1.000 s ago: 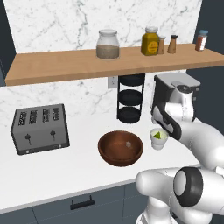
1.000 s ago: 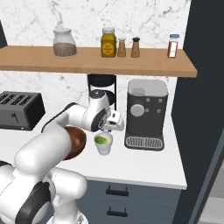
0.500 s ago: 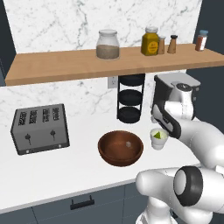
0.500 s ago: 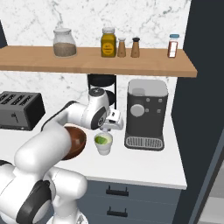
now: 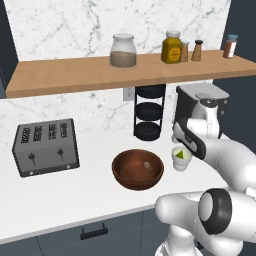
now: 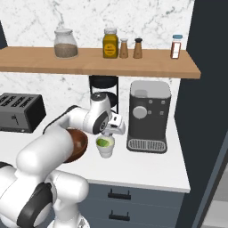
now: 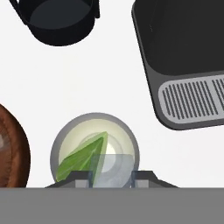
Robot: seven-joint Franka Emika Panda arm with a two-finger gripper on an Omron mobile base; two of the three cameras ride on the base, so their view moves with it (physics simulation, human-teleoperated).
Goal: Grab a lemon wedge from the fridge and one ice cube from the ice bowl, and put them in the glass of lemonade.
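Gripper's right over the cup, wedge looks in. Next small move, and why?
Probably open the gripper. In the hand view the lemon wedge and an ice cube both lie inside the glass of lemonade, and the jaws stand apart just above it, so a sideways move could tip it.

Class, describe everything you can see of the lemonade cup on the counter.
The cup is small, pale cream and round-rimmed, standing upright on the white counter between the wooden bowl and the coffee machine. A green lemon wedge sits inside; a translucent ice cube is still in the gripper. The gripper hovers directly above.
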